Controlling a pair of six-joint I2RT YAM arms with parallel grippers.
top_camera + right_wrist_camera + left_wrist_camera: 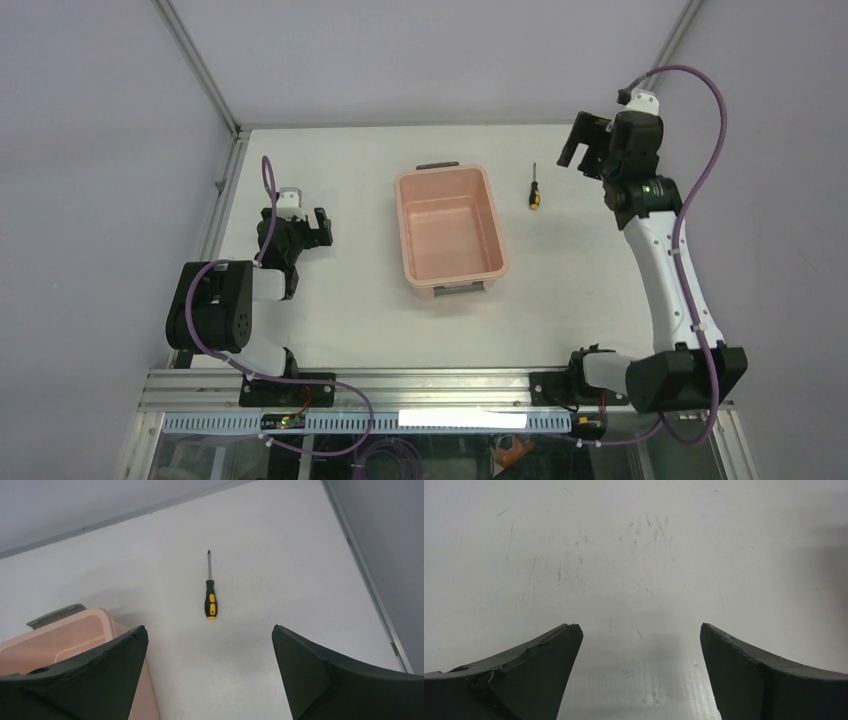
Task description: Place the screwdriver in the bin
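The screwdriver (pixel 535 193) lies flat on the white table, right of the bin, its yellow and black handle nearest me and its thin shaft pointing to the far edge. In the right wrist view the screwdriver (pixel 210 595) lies ahead of the fingers. The salmon-pink bin (pixel 403 215) stands empty at the table's middle; its corner (pixel 75 630) shows at the lower left of the right wrist view. My right gripper (pixel 580 143) hangs raised, to the right of the screwdriver, open with nothing in it (pixel 210 635). My left gripper (pixel 320 225) rests low at the left, open over bare table (pixel 641 630).
Grey walls and metal frame rails close the table at the back and both sides. A rail (pixel 367 575) runs along the table's right edge near the right arm. The left arm's base (pixel 317 389) sits folded at the near left.
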